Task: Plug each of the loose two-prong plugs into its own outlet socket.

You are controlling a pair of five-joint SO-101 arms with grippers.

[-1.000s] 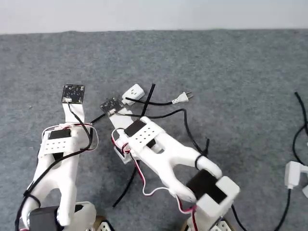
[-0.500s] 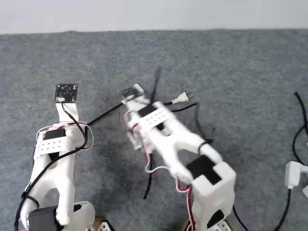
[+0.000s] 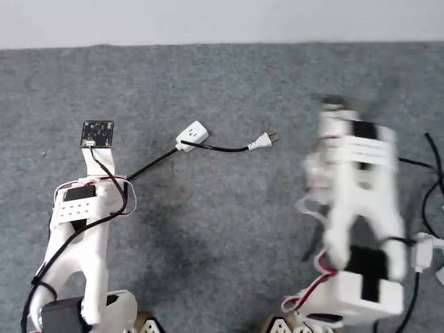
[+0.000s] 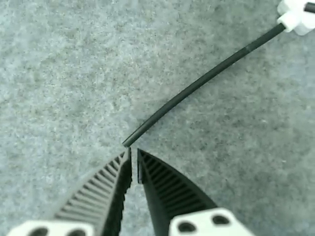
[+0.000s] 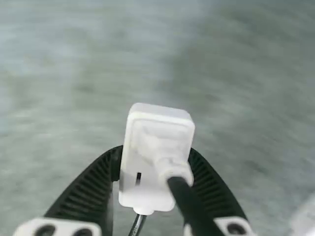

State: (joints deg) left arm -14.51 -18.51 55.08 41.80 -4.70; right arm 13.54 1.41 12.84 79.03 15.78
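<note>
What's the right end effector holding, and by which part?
A white socket block, clamped across its two side faces by the right end effector.

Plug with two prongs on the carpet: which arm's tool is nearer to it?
Right. The right tool, holding a socket, is a short way to one side of the plug. The left tool is farther off, beyond the other socket.

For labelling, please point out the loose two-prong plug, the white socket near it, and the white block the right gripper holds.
two-prong plug [image 3: 261, 142], high view, its white body.
white socket [image 3: 192, 132], high view, its top face.
white block [image 5: 157, 132], right wrist view, its front face.
</note>
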